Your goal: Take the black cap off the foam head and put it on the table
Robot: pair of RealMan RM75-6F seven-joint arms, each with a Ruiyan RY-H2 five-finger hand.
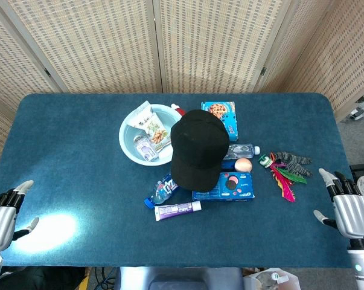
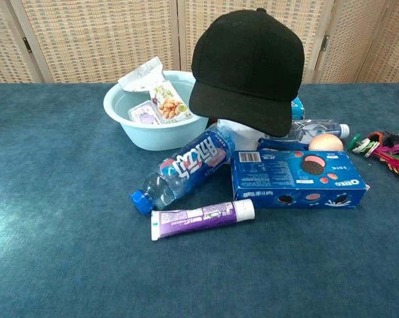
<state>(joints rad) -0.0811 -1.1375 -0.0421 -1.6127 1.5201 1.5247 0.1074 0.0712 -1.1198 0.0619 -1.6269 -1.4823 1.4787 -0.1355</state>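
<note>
The black cap (image 1: pixel 197 148) sits on the white foam head at the table's middle, brim toward me. In the chest view the black cap (image 2: pixel 251 61) covers nearly all of the foam head (image 2: pixel 237 132), of which only a white strip shows under the brim. My left hand (image 1: pixel 3 211) hovers at the near left edge, fingers apart and holding nothing. My right hand (image 1: pixel 348 208) is at the near right edge, likewise spread and empty. Neither hand shows in the chest view.
A light blue basin (image 1: pixel 128 148) with snack packets stands left of the cap. In front lie a blue bottle (image 2: pixel 186 169), a purple tube (image 2: pixel 199 218) and an Oreo box (image 2: pixel 298 179). A cookie box (image 1: pixel 221 112), a clear bottle (image 1: pixel 242 149), an egg-like ball (image 1: pixel 243 164) and coloured feathers (image 1: pixel 285 178) lie right.
</note>
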